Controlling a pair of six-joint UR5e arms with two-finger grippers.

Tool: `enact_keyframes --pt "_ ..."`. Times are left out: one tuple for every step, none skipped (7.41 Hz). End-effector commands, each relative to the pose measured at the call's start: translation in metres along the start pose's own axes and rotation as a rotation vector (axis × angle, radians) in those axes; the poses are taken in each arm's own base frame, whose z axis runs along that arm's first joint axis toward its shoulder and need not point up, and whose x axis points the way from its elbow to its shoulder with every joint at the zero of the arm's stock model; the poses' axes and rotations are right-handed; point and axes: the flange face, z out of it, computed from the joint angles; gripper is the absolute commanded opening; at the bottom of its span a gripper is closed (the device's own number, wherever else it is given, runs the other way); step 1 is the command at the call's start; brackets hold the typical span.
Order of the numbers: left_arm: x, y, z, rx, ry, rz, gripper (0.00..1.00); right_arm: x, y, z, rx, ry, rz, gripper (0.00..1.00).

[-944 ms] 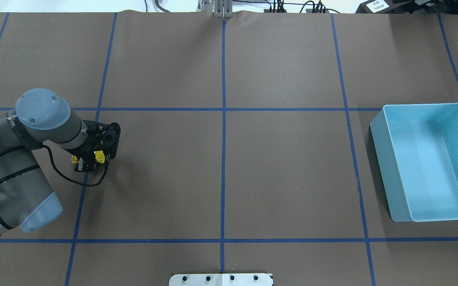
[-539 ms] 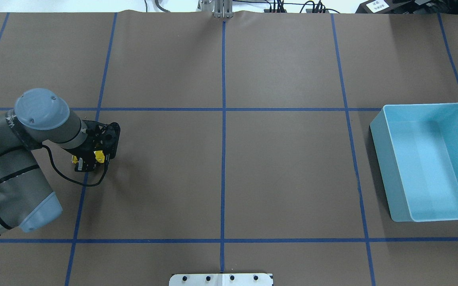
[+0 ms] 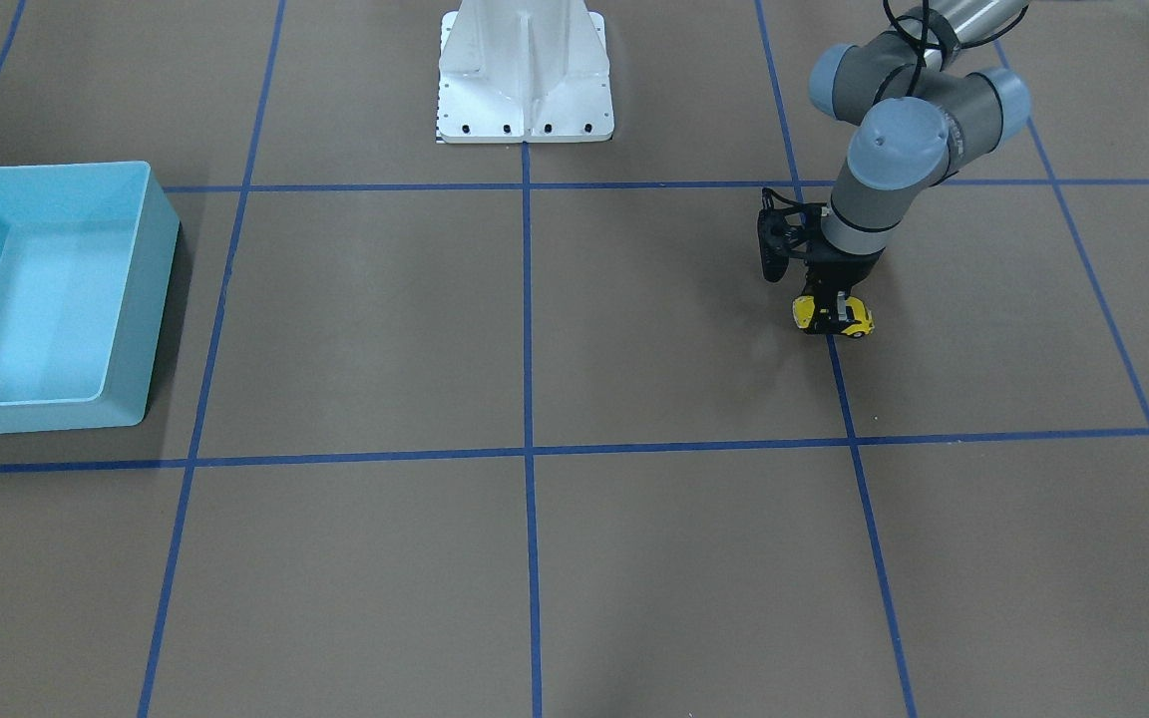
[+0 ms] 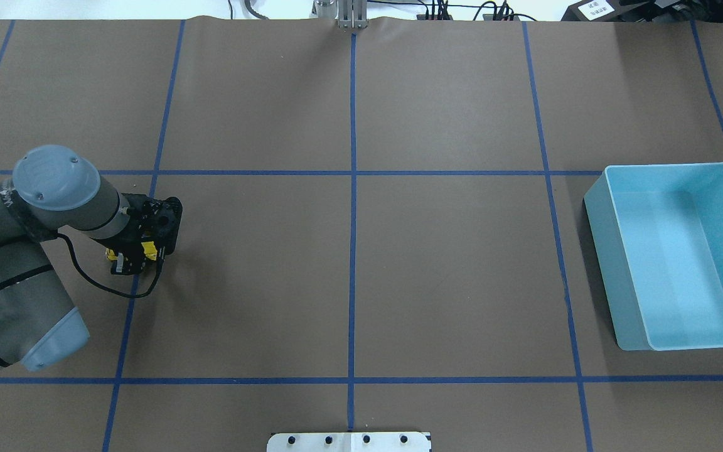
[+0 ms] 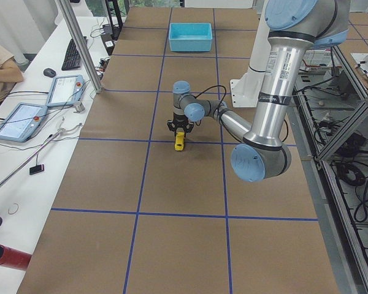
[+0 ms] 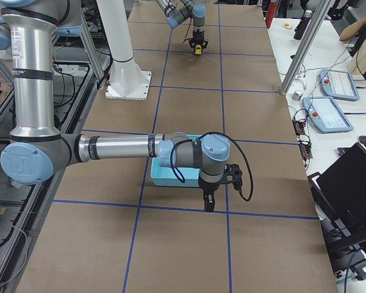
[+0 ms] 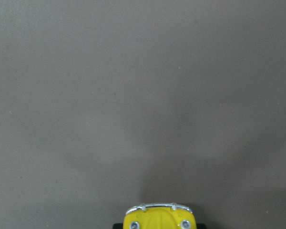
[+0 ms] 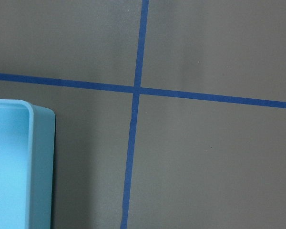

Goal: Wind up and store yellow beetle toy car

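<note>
Left gripper pinches car, well apart from bin (wrist cam catches only a sliver); right gripper, beside bin: can't tell.

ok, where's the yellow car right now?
Front-facing view, right half: yellow car held by the left end effector, on a blue tape line, far from the bin.

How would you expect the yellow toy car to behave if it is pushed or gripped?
The yellow beetle toy car stands on small black wheels on the flat table, so it probably rolls readily lengthwise. Its glossy, rounded shell looks slippery to grip. Far smaller than the light blue bin, it seems light.
</note>
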Motion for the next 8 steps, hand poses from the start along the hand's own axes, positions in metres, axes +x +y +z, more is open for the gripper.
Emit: enact_keyframes --pt "0.003 0.008 0.003 -0.001 0.002 -0.002 0.33 0.000 0.000 0.000 0.001 0.000 -0.001 1.00" --pt "0.003 0.009 0.002 0.004 0.005 0.006 0.33 0.000 0.000 0.000 0.001 0.000 -0.001 1.00" --pt "0.003 0.018 0.002 0.012 0.000 0.011 0.33 0.000 0.000 0.000 0.001 0.000 -0.001 1.00" --pt "0.005 0.022 0.003 0.015 -0.001 0.011 0.33 0.000 0.000 0.000 0.000 0.000 -0.001 1.00" --pt "0.007 0.025 0.004 0.014 0.000 0.010 0.33 0.000 0.000 0.000 0.000 0.000 0.000 1.00" --pt "0.009 0.027 0.003 0.022 0.002 0.012 0.33 0.000 0.000 0.000 0.001 0.002 -0.001 1.00" --pt "0.010 0.030 0.004 0.030 0.001 0.014 0.33 0.001 0.001 0.001 -0.002 0.001 0.001 1.00" --pt "0.012 0.034 0.005 0.031 0.006 0.012 0.33 0.001 0.001 0.001 -0.002 0.001 0.001 1.00"
